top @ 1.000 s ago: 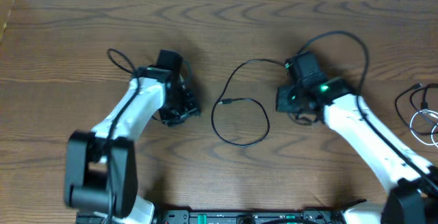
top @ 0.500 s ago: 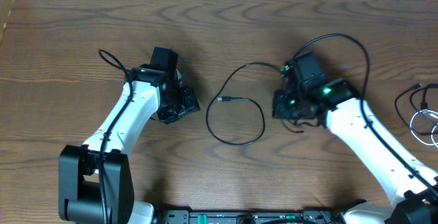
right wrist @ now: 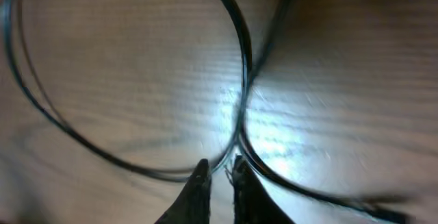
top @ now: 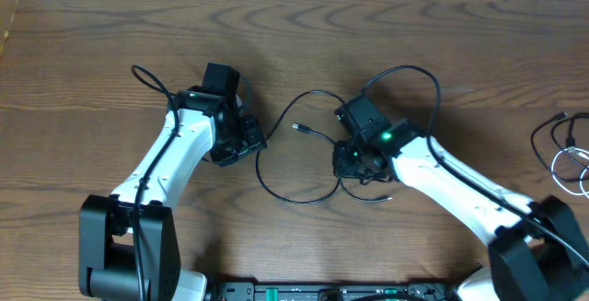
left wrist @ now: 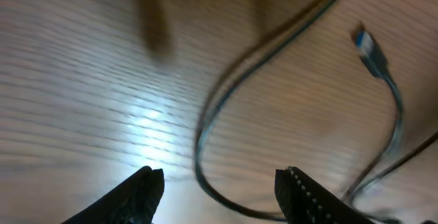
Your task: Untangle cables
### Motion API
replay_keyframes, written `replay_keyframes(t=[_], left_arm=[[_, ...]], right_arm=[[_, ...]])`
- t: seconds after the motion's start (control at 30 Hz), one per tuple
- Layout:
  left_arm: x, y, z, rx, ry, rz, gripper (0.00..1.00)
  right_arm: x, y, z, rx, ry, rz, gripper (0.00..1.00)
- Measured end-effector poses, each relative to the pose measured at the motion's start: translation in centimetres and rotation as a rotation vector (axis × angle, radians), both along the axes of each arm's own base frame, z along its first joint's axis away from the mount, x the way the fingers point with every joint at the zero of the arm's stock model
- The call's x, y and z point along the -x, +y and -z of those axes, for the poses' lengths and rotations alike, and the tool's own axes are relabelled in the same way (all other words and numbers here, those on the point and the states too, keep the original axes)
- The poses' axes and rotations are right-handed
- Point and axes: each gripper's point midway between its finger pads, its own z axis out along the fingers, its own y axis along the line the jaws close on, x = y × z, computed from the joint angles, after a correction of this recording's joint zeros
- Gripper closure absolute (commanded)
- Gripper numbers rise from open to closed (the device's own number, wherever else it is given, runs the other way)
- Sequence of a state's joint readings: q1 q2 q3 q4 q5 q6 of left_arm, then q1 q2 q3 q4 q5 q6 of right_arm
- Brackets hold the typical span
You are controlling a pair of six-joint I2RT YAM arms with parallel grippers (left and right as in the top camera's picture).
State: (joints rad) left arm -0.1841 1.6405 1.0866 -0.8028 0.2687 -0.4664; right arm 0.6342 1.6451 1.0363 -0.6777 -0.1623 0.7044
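1. The black cable [top: 285, 197] lies on the wooden desk [top: 110, 52] between the two arms. It curls into a loose loop that crosses over itself near the right claw [top: 354, 160].
2. In the right wrist view the right claw [right wrist: 220, 176] has its fingers pressed almost together. It has let go of the black cable [right wrist: 244, 66] where two strands meet below the tips.
3. The left claw [top: 237, 141] sits just left of the loop with its fingers spread wide. In the left wrist view the left claw [left wrist: 222, 183] grips nothing. A bend of the black cable [left wrist: 205, 128] lies flat on the desk between the fingers.
4. The cable's free end carries a small plug [top: 299, 128], which rests on the desk between the two claws. The left wrist view shows the plug [left wrist: 367, 46] with a blue tip.
5. A small bunch of other cables [top: 566, 149], black and white, lies at the right edge of the desk, well apart from both claws.
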Motion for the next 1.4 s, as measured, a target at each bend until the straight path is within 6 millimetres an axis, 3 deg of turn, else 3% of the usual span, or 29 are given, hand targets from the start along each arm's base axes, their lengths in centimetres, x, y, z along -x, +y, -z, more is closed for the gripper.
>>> replay_keyframes(t=[0.13,0.37,0.63,0.87,1.4], left_arm=[[-0.1,1.3,0.9,-0.074,-0.018,-0.01,0.39],[0.0,2.2,2.8,-0.118,-0.045,-0.017,0.34],[0.8,2.5,4.5,-0.13,-0.044,-0.019,0.34],[1.9,2.8,5.7,-0.136,-0.028,-0.018,0.34],[1.4,2.0,6.0,-0.158,-0.074,0.018,0.34]], right_arm=[[0.0,0.8,1.7,0.013,0.017,-0.008,0.9],[0.8,0.8,3.5,0.048,0.07,-0.008,0.75],[0.8,0.7,3.6,0.05,0.071,-0.006,0.71],[0.5,0.4,3.6,0.069,0.055,0.0,0.6],[-0.2,-0.4,3.7,0.115,0.018,0.016,0.56]])
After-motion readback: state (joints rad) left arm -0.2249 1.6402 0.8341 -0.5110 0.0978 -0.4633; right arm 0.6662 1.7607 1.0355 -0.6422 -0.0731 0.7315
